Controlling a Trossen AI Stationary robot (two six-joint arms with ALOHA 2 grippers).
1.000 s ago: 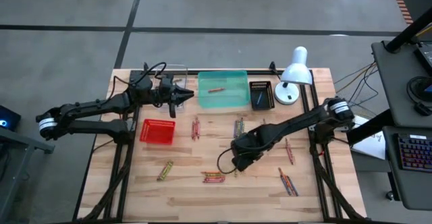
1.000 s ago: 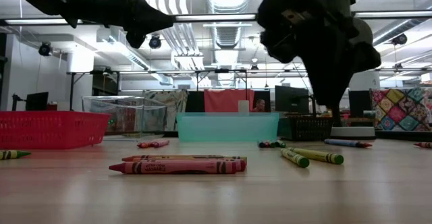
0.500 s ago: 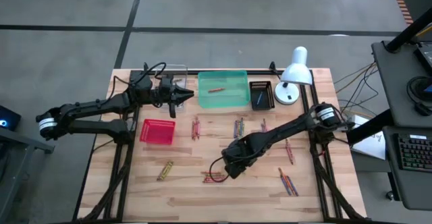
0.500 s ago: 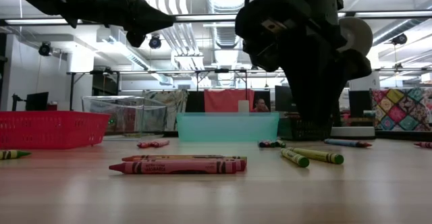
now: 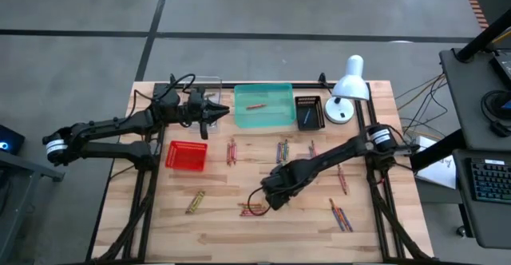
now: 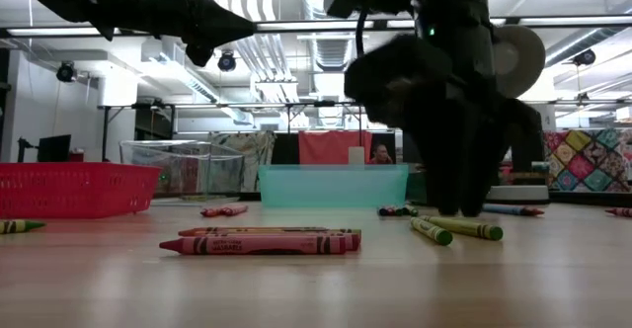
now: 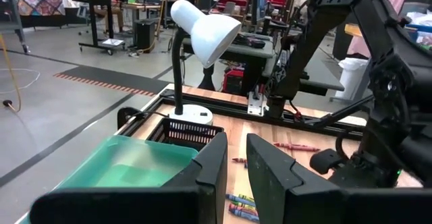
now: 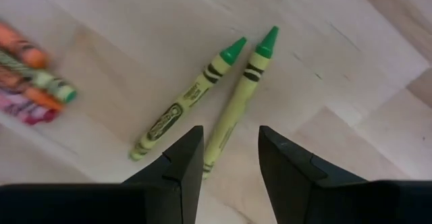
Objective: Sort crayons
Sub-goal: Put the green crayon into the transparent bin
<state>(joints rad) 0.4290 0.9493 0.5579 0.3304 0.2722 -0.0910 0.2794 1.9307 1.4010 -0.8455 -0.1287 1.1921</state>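
Over the middle of the wooden table (image 5: 160,217), the right gripper (image 8: 229,158) hung low above two yellow-green crayons (image 8: 223,106) that lay side by side on the wood, tips pointing the same way. Its fingers (image 8: 182,160) stood apart, one to either side of the nearer crayon's lower end, and held nothing. A small cluster of red and orange crayons (image 5: 252,210) lay just beside the gripper on the board. Other crayons lay scattered across the table: a reddish group (image 5: 231,150) below the teal tray (image 5: 283,118), a mixed group (image 5: 283,150) near the table's centre, a yellow-green pair (image 5: 195,201) toward the left front, and a further group (image 5: 341,216) toward the right front. One orange crayon (image 5: 255,105) lay inside the teal tray. The red mesh basket (image 5: 185,155) sat left of centre, and a black basket (image 5: 308,112) stood between the teal tray and the white desk lamp (image 5: 349,85). The left gripper (image 7: 234,166) waited raised near the tray's left end, its fingers (image 7: 212,160) parted by a narrow gap with nothing between them.
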